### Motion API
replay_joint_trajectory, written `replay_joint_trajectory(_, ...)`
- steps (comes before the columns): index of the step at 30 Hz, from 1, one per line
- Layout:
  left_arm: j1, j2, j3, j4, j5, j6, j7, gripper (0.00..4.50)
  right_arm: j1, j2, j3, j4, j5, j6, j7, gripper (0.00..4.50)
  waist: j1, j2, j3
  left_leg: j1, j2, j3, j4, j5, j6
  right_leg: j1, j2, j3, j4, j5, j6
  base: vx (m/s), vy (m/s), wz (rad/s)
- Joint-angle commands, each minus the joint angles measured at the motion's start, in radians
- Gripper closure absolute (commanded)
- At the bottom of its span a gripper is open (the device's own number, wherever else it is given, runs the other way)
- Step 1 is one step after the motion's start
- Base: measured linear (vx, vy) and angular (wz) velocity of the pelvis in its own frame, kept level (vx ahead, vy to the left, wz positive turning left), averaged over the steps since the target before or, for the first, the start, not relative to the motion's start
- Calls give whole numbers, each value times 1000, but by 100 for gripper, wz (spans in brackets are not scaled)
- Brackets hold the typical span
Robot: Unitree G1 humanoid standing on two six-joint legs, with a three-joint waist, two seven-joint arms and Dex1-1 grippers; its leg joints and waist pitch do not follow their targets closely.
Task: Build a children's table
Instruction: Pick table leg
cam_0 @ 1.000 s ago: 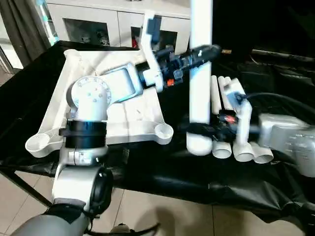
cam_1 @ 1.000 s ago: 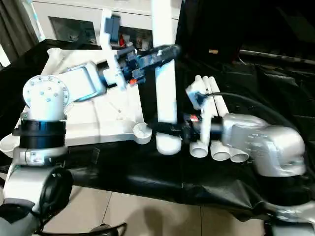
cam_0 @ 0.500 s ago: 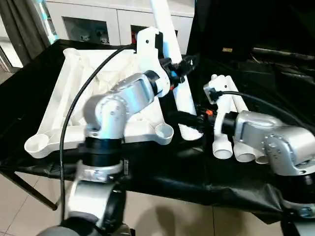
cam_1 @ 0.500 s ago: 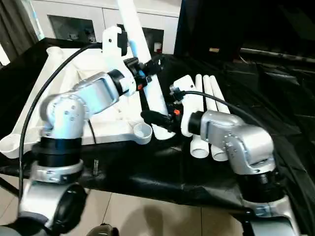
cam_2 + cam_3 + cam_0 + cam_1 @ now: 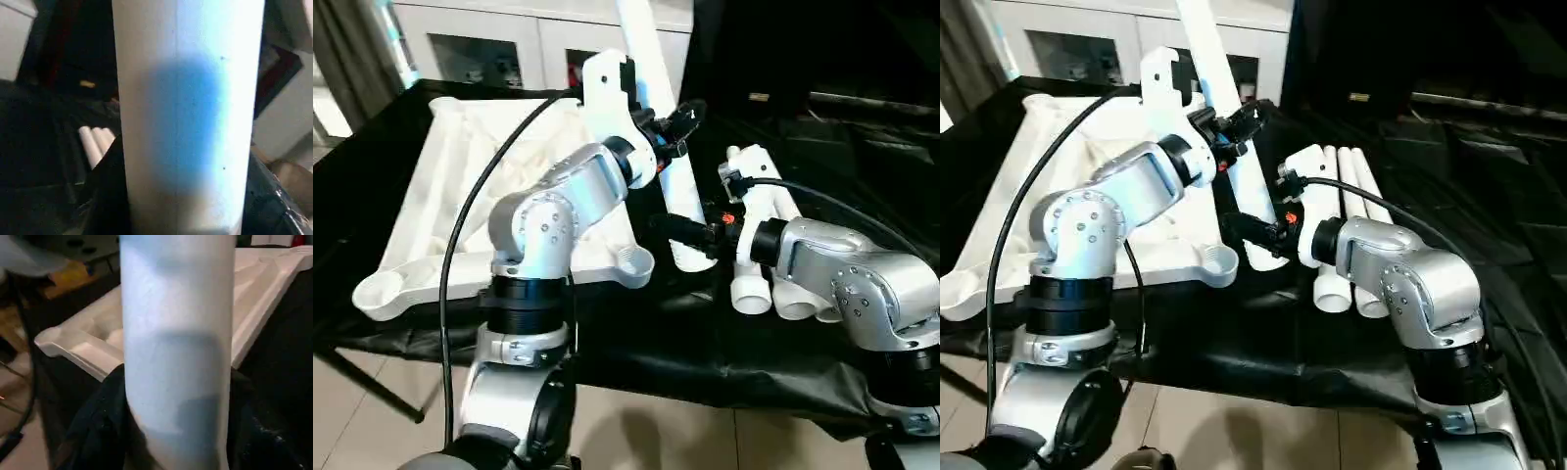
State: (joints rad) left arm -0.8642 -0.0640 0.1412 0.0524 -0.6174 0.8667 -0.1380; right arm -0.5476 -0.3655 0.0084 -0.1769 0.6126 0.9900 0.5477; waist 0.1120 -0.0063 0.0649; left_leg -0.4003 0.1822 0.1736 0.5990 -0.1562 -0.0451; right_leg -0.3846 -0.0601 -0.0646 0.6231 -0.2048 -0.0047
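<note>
Blocking both wrist views, leg (image 5: 658,117) tops frame.

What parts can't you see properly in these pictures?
- Top of the held long white tapered leg: cut off by the head views' upper edge.
- Far right corner socket of the white ribbed plastic tabletop: behind the robot's left arm.
- Left hand finger grip: left wrist view blocked by the leg.

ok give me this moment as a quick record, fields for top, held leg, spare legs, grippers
top: white table top lying ribbed side up on the black-draped surface, corner socket near the front edge
held leg: one white leg, tilted, wide end low beside that socket
spare legs: three legs lying side by side
left gripper: shut on the leg higher up
right gripper: shut on the leg near its lower end
</note>
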Motion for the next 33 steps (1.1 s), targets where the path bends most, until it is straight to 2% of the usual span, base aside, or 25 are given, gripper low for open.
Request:
replay_joint_trajectory(1,-5,28,-29,-8,-31,24,-82,264,-14,-10,-38,-33,90,36,57,173,0,-7,-70,27,43,-17,-64,-151,-4,46,-80,50,-81,-123,-164,0,0,0)
replay_joint_trajectory(3,-7,60,-43,-12,-67,57,-164,264,-14,-43,-65,-34,137,66,105,165,1,-5,-70,27,44,-17,-64,-144,-3,46,-80,50,-79,-120,-166,0,0,0)
replay_joint_trajectory(5,-13,70,-27,-8,-111,99,-198,265,-8,-84,-74,-43,170,93,155,141,3,-2,-70,30,45,-16,-63,-142,-6,46,-79,50,-77,-112,-175,0,0,0)
replay_joint_trajectory(8,-19,88,-22,-7,-144,129,-247,265,8,-138,-77,-64,207,120,223,135,5,-6,-69,27,44,-16,-63,-140,-2,49,-80,50,-78,-116,-177,0,0,0)
replay_joint_trajectory(9,-27,100,-9,-4,-178,159,-284,265,22,-185,-75,-88,230,147,279,135,6,-6,-68,25,44,-15,-63,-140,-1,49,-82,50,-79,-125,-175,0,0,0)
replay_joint_trajectory(13,-51,107,20,22,-230,180,-319,265,38,-243,-63,-122,259,176,336,135,5,-10,-67,26,44,-14,-61,-144,3,48,-83,50,-84,-163,-175,0,0,0)
replay_joint_trajectory(18,-58,117,18,19,-265,201,-366,265,35,-261,-57,-128,291,190,349,135,5,-10,-67,26,43,-15,-60,-140,8,47,-83,49,-86,-190,-176,0,0,0)
replay_joint_trajectory(24,-49,127,0,6,-259,199,-387,265,35,-261,-58,-128,293,191,352,135,5,-9,-70,25,45,-16,-60,-125,7,48,-82,49,-80,-147,-188,0,0,0)
replay_joint_trajectory(27,-49,127,0,6,-259,199,-387,265,35,-261,-58,-128,293,191,352,135,7,-9,-70,26,45,-15,-60,-129,6,48,-83,49,-81,-155,-190,0,0,0)
replay_joint_trajectory(30,-25,150,-34,-33,-269,213,-441,265,27,-263,-55,-118,296,195,368,135,9,-11,-74,27,47,-16,-60,-124,5,50,-85,49,-78,-151,-189,0,0,0)
replay_joint_trajectory(33,-25,154,-35,-33,-274,218,-447,265,22,-265,-53,-113,296,195,371,169,8,-9,-73,24,45,-14,-59,-120,5,49,-83,49,-79,-146,-190,0,0,0)
